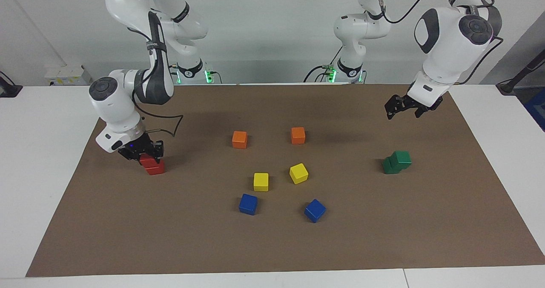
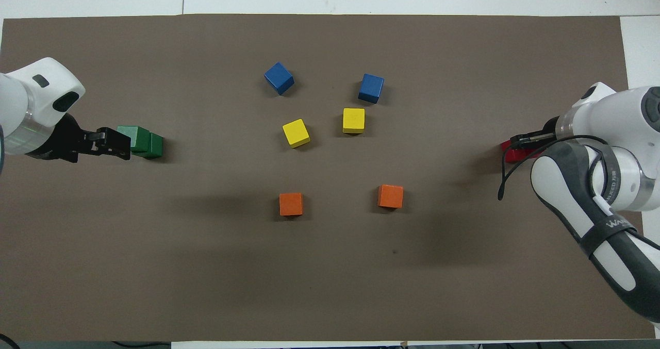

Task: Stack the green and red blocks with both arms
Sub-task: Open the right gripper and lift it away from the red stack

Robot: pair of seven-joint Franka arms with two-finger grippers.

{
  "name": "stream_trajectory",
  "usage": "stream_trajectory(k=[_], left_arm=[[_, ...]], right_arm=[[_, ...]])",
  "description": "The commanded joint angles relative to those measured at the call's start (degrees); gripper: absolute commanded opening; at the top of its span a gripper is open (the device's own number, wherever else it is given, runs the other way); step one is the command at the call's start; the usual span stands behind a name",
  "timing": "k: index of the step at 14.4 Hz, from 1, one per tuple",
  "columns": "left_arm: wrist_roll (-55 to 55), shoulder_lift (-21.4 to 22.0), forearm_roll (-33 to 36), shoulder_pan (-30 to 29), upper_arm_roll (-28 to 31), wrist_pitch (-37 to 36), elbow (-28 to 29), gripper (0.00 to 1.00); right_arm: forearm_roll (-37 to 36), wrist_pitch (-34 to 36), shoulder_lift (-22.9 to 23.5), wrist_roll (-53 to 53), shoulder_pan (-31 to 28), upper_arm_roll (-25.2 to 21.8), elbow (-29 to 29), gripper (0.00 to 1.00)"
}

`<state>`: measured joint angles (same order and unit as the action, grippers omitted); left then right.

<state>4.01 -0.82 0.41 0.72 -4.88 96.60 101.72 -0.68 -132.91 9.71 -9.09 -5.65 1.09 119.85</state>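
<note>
Little lettering can be read. In the overhead view, the dark grey strap along the forearm of the white jointed right arm (image 2: 603, 220) carries pale letters that begin "WA", the rest cut off, and a dark band beside it bears small lettering too blurred to make out. No block shows any mark.

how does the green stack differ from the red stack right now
The green stack stands free at the left arm's end, while the red stack sits at the right arm's end. The left claw hangs open and raised above the table, clear of the green stack; the right claw is shut on the red stack's top cube. Both are two cubes high, the upper one offset.
</note>
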Motion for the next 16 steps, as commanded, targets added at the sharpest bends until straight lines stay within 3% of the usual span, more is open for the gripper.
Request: stream_trajectory(k=[1, 7, 10, 11, 14, 16], left_arm=[[0.6, -0.3, -0.9, 0.5, 0.5, -1.4, -0.7, 1.00], [0.6, -0.2, -0.9, 0.6, 0.5, -1.8, -0.6, 1.00], [0.6, -0.2, -0.9, 0.6, 0.5, -1.8, -0.6, 1.00], [0.6, -0.2, -0.9, 0.6, 0.5, -1.8, -0.6, 1.00], [0.6, -0.2, -0.9, 0.6, 0.4, -1.7, -0.6, 1.00], [0.6, -0.2, -0.9, 0.6, 0.4, -1.6, -0.6, 1.00]], right_arm=[[0.2, -1.2, -0.7, -1.2, -0.8, 0.7, 1.0, 0.00], [0.2, -1.2, -0.7, -1.0, -0.8, 0.6, 1.0, 0.00], [0.2, -1.2, -0.7, -0.9, -0.7, 0.6, 1.0, 0.46], [0.2, -1.2, -0.7, -0.9, -0.8, 0.6, 1.0, 0.56], [0.2, -1.2, -0.7, -1.0, -0.8, 0.6, 1.0, 0.70], [0.2, -1.3, -0.6, -0.9, -0.8, 0.6, 0.9, 0.73]])
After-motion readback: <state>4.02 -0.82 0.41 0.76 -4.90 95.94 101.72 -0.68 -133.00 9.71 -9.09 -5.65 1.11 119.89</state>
